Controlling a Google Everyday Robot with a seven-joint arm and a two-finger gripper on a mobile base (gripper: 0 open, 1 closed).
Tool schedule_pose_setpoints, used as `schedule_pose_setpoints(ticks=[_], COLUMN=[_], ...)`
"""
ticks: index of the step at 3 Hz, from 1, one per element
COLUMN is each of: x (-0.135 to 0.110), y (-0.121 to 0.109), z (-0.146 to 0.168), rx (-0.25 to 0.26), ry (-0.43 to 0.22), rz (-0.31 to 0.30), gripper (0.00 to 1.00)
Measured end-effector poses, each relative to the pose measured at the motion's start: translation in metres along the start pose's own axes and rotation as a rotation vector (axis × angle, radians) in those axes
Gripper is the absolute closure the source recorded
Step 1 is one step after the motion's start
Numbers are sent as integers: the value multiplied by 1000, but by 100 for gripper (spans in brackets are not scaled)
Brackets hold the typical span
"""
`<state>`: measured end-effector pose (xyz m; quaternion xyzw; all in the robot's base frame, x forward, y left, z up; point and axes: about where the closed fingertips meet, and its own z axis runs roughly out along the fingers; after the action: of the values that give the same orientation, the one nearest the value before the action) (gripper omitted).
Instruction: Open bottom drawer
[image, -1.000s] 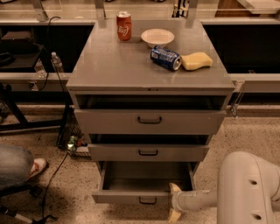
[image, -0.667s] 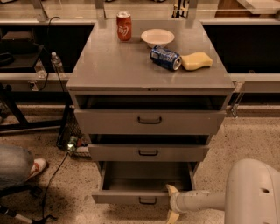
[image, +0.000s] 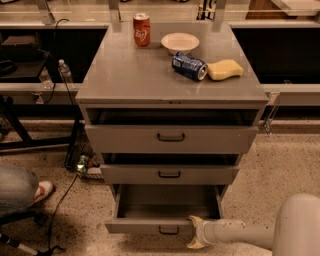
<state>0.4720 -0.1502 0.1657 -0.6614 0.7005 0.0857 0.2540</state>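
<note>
My end effector (image: 194, 232) sits low at the right end of the bottom drawer's front panel. Its two pale fingers (image: 193, 219) are spread apart, one above the other, and pinch nothing. The desk (image: 125, 75) has three grey drawers, each with one dark loop handle. The bottom drawer (image: 135, 226) is pulled out towards me and its plain grey inside shows. The top drawer (image: 125, 139) and the middle drawer (image: 130, 175) above it each have a dark gap over the front. On the desk I count two cans, a red can (image: 141, 30) upright and a blue can (image: 189, 66) on its side. There is also one white bowl (image: 180, 42) and one yellow sponge (image: 225, 69) touching the blue can. The floor (image: 280, 165) is speckled stone, with a cable (image: 62, 200) trailing left. One shoe (image: 44, 190) shows at the left edge.
</note>
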Motion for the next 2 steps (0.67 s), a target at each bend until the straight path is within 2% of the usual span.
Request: schedule_pose_setpoints(ticks=[1,2], x=[11,10], y=[7,6], z=[-22,-23], rx=[27,27], ry=[-8,-8], rz=[17,17], gripper=[71,93])
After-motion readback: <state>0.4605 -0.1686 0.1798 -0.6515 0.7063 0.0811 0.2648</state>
